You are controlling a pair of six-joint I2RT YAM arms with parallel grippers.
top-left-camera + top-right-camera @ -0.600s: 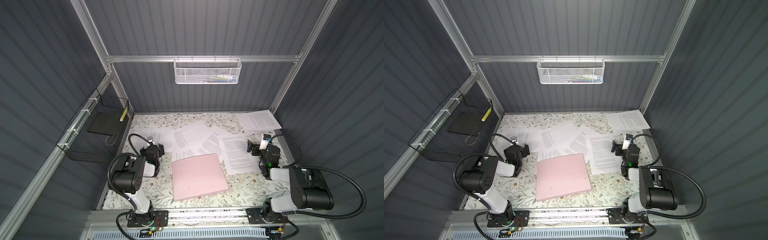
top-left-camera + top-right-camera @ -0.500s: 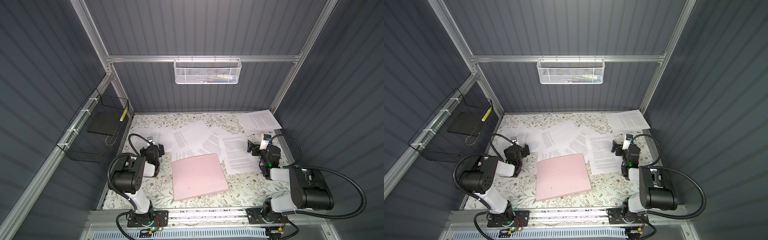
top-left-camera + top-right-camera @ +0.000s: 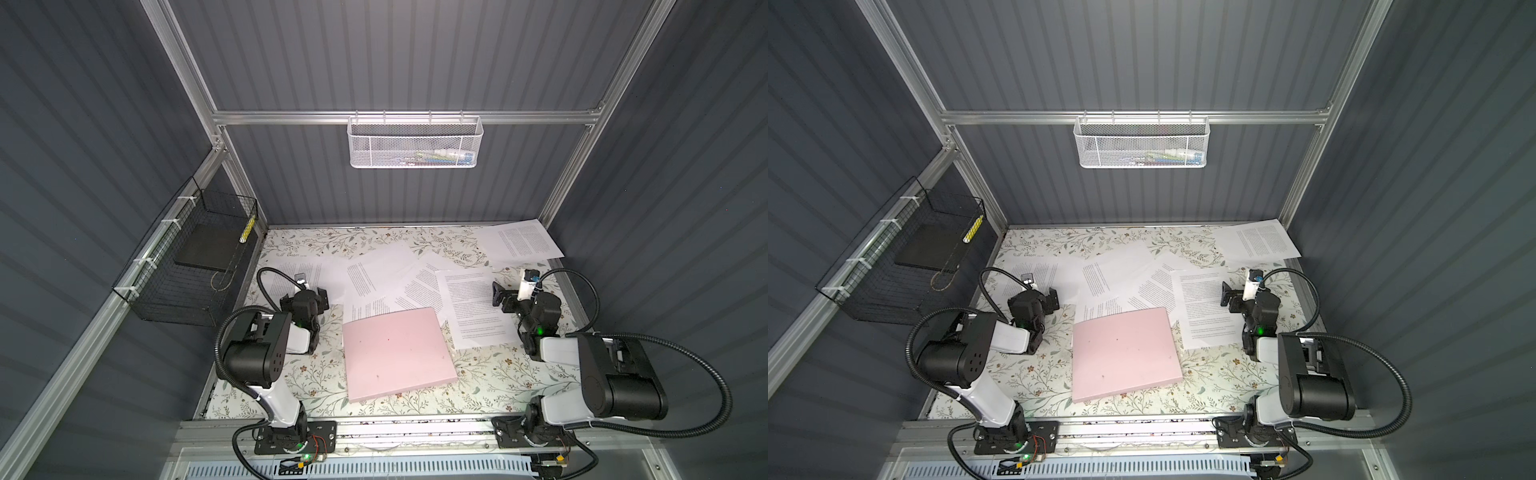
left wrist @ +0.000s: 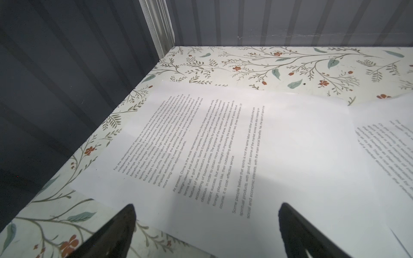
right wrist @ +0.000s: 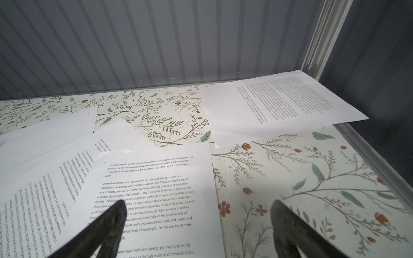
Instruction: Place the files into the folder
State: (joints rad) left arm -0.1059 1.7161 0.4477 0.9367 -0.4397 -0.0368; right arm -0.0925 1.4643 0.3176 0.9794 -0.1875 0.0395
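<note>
The pink folder (image 3: pixel 397 353) lies closed and flat on the flowered table (image 3: pixel 291 374), near the front and between the two arms, turned a little out of square. The files (image 3: pixel 374 274) are white printed sheets spread loose over the table behind it and to its sides, none of them inside it. One sheet (image 3: pixel 299 270) lies at the left by the left arm. Several overlap in the middle, and one of these (image 3: pixel 365 307) runs under the folder's far edge. A larger-looking sheet (image 3: pixel 473 307) lies just right of the folder, and another (image 3: pixel 523 245) sits alone in the far right corner, its edge up against the wall. The left gripper (image 4: pixel 206 206) hangs low over the near edge of the left sheet with its two dark fingers spread wide and nothing between them – whether the tips touch the paper cannot be told. The right gripper (image 5: pixel 196 204) is spread just as wide and holds nothing. One of its fingers is above the printed sheet and the other above bare table, with the sheet's side edge running between them. A black wire basket (image 3: pixel 187 266) on the left wall holds a flat black slab (image 3: pixel 203 249), and a white mesh basket (image 3: pixel 415 143) hangs from the back rail.
</note>
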